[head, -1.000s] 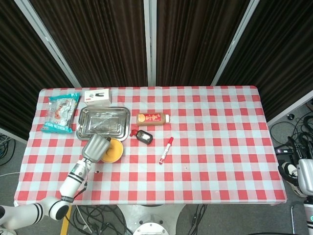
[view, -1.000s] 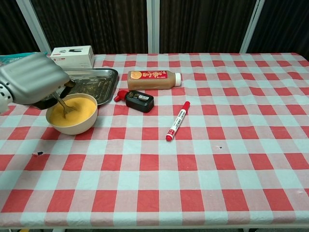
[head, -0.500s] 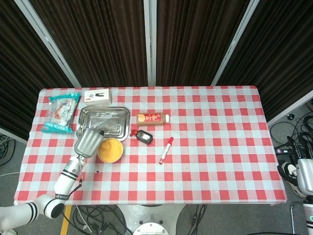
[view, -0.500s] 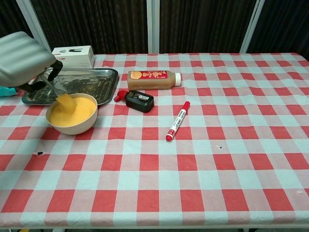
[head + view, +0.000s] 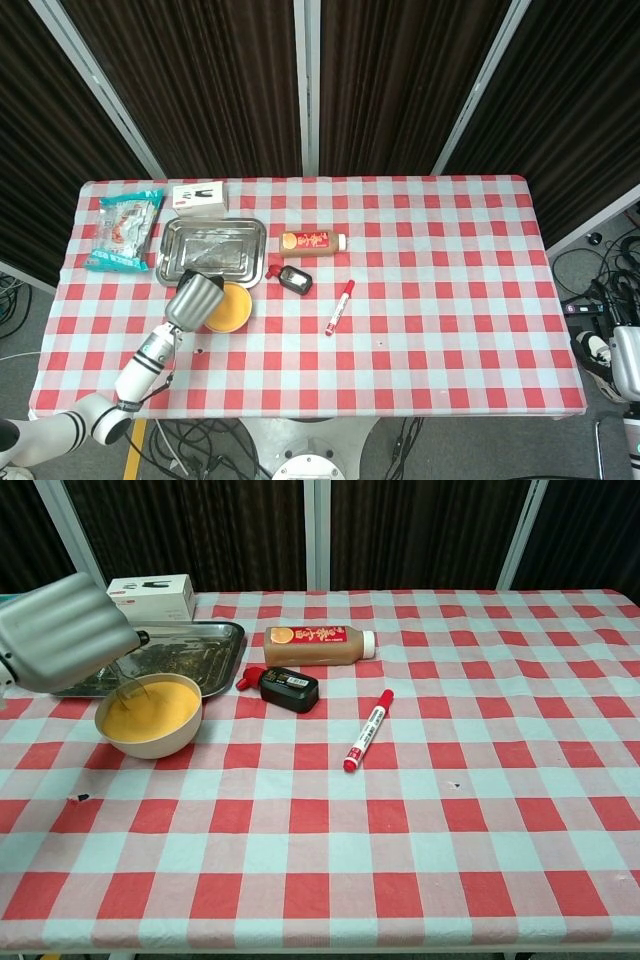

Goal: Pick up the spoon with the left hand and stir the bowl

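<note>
- Since half a second ago, the left hand (image 5: 62, 632) has come back down and toward the bowl (image 5: 150, 720); in the chest view the spoon (image 5: 131, 691), which was lifted with its tip just above the orange contents, now dips into them at the bowl's left side.
- Left hand grasps the spoon: its silvery back covers the handle, and only a thin stretch of the shaft shows below the hand before it meets the liquid.
- From the head view, the same hand (image 5: 194, 298) sits over the left edge of the bowl (image 5: 230, 309), lower left of the frame, with the forearm running down toward the bottom-left corner.
- Bowl stands on the checked tablecloth (image 5: 420, 810), just in front of the metal tray (image 5: 200, 650) and touching nothing else.
- Right hand (image 5: 622, 358) shows only at the far right edge of the head view, off the table; whether it is open or closed cannot be told.
- Behind the tray lies a white box (image 5: 150, 595); a snack packet (image 5: 124, 230) lies at the upper left of the table in the head view.
- Near the middle of the chest view lie a bottle (image 5: 318, 643) on its side, a small black device (image 5: 288, 689) just in front of it, and a red marker (image 5: 368, 730) to the right of that.
</note>
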Available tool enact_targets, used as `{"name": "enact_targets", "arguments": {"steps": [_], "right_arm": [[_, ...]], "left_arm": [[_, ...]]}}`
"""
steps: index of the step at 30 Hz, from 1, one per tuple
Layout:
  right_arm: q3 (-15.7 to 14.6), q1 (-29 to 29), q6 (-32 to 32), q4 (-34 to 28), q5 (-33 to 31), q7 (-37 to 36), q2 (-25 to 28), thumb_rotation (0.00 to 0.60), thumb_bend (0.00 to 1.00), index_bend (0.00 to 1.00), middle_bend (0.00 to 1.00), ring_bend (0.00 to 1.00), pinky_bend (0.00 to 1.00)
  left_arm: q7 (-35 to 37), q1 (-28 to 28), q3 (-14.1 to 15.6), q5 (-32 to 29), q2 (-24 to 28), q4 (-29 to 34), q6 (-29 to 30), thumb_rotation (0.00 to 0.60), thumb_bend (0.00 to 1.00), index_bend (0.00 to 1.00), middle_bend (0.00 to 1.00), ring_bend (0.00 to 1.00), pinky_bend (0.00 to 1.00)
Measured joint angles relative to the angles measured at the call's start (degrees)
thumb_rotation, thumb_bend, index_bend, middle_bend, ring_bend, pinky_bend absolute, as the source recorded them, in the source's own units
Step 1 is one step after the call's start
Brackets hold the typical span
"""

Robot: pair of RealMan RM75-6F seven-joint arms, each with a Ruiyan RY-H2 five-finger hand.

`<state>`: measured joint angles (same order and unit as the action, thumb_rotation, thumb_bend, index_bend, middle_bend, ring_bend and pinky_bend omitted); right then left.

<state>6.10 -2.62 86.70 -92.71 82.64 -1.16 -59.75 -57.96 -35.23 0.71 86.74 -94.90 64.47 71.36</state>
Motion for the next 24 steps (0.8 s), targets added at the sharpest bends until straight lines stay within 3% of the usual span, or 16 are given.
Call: {"name": "enact_targets", "arguments": {"steps": [13, 24], "right_arm": [[-0.1, 0.1, 0.0, -0.2, 0.0, 0.1, -0.1, 0.600, 0.19, 0.06, 0.23, 0.02, 0.07], [0.0, 0.2, 0.3, -0.1, 0.2, -0.2, -0.1, 0.600, 0.19, 0.06, 0.23, 0.02, 0.07]], "left_arm": [[1.7, 1.2, -0.1, -0.7, -1.4, 0.2, -2.1, 0.600, 0.42, 0.70, 0.95, 0.96, 1.00], [9.7, 2.6, -6.0, -8.5, 2.2, 9.5, -3.1, 0.600, 0.42, 0.70, 0.95, 0.96, 1.00]]}}
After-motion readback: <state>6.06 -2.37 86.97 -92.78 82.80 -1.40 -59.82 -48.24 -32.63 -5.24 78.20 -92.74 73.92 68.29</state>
